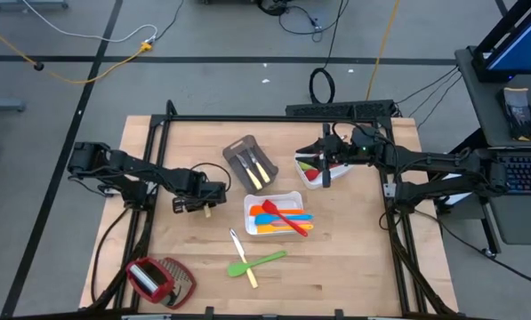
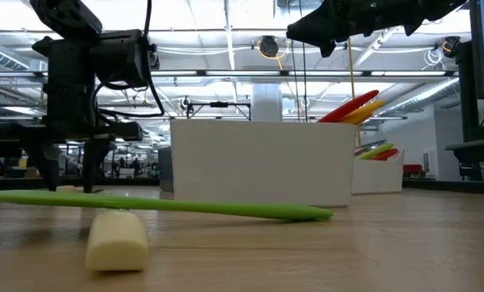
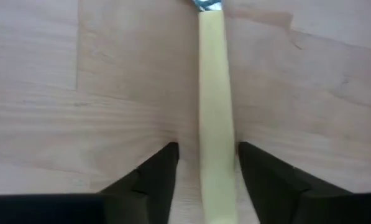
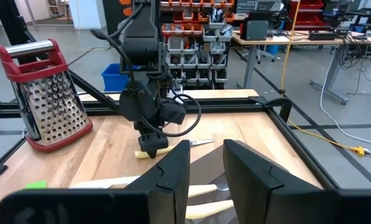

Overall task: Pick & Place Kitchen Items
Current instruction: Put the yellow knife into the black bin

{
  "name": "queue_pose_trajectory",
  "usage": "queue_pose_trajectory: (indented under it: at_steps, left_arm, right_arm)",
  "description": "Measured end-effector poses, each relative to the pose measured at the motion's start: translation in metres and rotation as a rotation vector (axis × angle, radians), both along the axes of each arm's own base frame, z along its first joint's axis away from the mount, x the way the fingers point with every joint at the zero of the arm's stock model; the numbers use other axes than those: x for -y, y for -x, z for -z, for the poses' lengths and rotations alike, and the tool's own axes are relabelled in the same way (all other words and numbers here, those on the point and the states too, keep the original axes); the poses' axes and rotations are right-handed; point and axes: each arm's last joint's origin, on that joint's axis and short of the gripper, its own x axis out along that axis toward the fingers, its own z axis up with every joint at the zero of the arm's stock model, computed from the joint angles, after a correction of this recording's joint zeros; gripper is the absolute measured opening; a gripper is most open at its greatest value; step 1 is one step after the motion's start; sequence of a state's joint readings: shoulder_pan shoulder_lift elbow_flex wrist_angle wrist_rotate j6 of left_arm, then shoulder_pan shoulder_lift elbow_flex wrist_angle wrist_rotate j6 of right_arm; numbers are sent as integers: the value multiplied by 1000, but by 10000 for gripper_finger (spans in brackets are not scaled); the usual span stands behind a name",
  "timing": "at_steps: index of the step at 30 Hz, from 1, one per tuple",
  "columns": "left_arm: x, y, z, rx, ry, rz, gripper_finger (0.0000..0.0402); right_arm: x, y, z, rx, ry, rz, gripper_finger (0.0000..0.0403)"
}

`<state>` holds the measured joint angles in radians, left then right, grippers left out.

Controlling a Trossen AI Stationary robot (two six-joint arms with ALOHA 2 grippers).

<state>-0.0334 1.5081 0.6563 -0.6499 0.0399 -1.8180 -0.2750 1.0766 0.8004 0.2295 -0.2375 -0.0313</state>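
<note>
A pale-handled metal knife (image 3: 216, 93) lies flat on the wooden table left of centre. My left gripper (image 3: 207, 152) points down over it, open, one finger on each side of the handle, with bare table showing between the handle and one finger. My right gripper (image 1: 322, 160) hangs open and level above a far white tray (image 1: 314, 171) of red and green utensils, with nothing between its fingers (image 4: 173, 168). Red, orange and blue utensils lie in the middle white tray (image 1: 278, 216). A green spatula (image 1: 263, 262) and a yellow-handled knife (image 1: 244, 258) lie on the table near the front.
A grey tray (image 1: 250, 162) with two pale-handled knives sits at the far middle. A red-and-silver grater (image 1: 158, 280) lies at the near left corner. Black frame rails (image 1: 274, 117) run along the table's far edge and sides. Bare wood lies at the near right.
</note>
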Motion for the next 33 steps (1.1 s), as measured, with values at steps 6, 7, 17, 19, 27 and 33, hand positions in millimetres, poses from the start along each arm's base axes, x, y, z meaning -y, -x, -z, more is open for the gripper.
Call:
queue_pose_trajectory:
  at_steps: [6, 7, 17, 19, 27, 33]
  left_arm:
    - [0, 3, -1, -15, 8, -26, 59]
    - [0, 3, -1, -11, 5, -22, 45]
    - [-3, 16, -24, 61, -92, -68, 46]
    - [-4, 20, -30, 84, -111, -84, 46]
    - [-1, 25, -67, 374, -209, -139, 46]
    - [0, 19, -99, 708, -321, -173, 46]
  right_arm:
    - [0, 0, 0, -2, -24, 3, 89]
    - [0, 0, 0, -1, -23, 3, 89]
    - [0, 0, 1, -4, -25, 3, 89]
    - [0, 0, 1, -5, -30, 4, 89]
    - [0, 0, 3, -26, -53, 7, 89]
    - [0, 0, 3, -24, -48, 6, 89]
